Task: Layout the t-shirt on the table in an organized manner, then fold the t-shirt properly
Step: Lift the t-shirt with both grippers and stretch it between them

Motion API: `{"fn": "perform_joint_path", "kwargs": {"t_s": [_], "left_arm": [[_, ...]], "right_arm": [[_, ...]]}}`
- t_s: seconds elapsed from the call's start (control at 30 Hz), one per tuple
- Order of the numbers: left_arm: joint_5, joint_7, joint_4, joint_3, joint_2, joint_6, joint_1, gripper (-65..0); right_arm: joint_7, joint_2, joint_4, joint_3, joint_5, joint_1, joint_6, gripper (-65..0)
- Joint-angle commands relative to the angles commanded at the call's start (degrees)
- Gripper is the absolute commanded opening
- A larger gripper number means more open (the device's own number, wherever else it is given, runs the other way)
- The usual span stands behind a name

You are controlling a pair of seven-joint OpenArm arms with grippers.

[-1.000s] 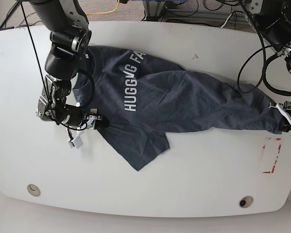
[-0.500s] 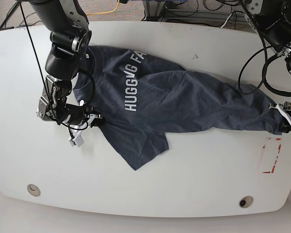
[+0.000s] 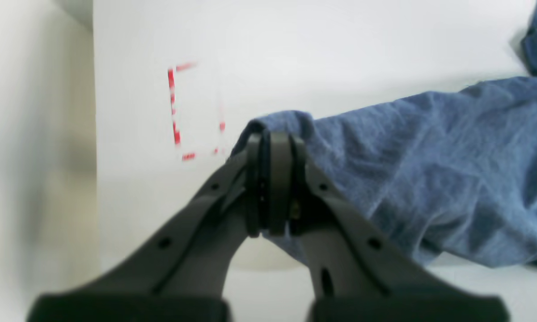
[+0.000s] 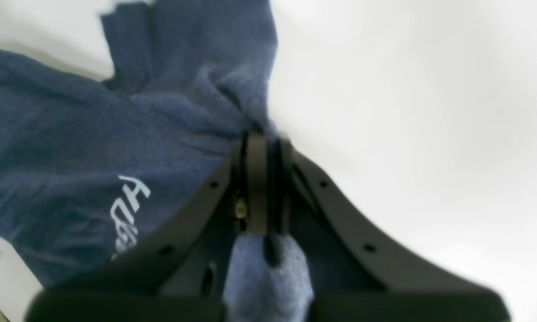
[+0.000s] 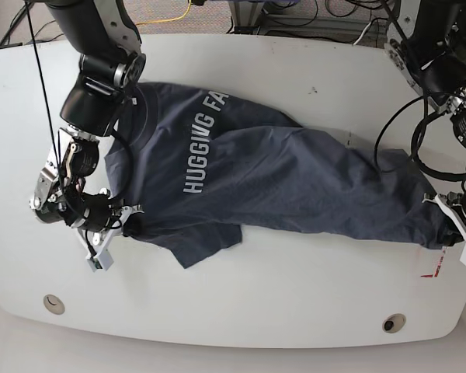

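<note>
The left end effector (image 3: 270,183) is closed on the shirt's (image 5: 272,179) far-right end in the base view, and the right end effector (image 4: 266,179) is closed on its edge near the lettering (image 5: 202,144); the pair probably grip opposite ends so the cloth can be pulled taut and squared on the surface (image 5: 217,299) before folding. The shirt lies across the surface between the arms, one flap jutting toward the near edge. Only the base view shows its whole spread; the left wrist view shows the red tape (image 3: 174,107) more fully, partly covered in the base view.
</note>
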Motion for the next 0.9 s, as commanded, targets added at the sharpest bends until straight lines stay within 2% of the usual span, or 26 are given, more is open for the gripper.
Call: {"fn": "perform_joint_path", "kwargs": {"t_s": [0.17, 0.23, 0.43, 0.67, 0.77, 0.9], "left_arm": [[0.09, 0.0, -0.35, 3.52, 0.35, 0.0, -9.05, -65.0], [0.18, 0.0, -1.32, 4.13, 1.58, 0.0, -13.01, -65.0], [0.26, 0.0, -6.33, 4.31, 3.34, 0.0, -24.44, -65.0], [3.6, 0.0, -11.87, 4.4, 4.22, 0.0, -37.71, -65.0], [3.69, 0.0, -14.95, 4.4, 4.48, 0.0, -43.69, -65.0], [3.69, 0.0, -17.32, 4.4, 4.48, 0.0, -47.18, -65.0]], "right_arm": [[-1.14, 2.73, -0.18, -0.09, 0.09, 7.3, 0.0, -65.0], [-1.23, 3.52, -0.26, -1.32, 0.09, 11.25, 0.0, -65.0], [-1.23, 7.12, -3.96, -7.82, 0.0, 22.59, 0.0, -65.0], [-1.32, 9.85, -9.85, -8.35, 0.09, 35.25, 0.0, -65.0], [-1.58, 11.69, -12.31, -11.43, 0.09, 40.7, 0.0, -65.0], [-2.81, 12.84, -13.19, -13.8, 1.32, 41.53, 0.0, -65.0]]}}
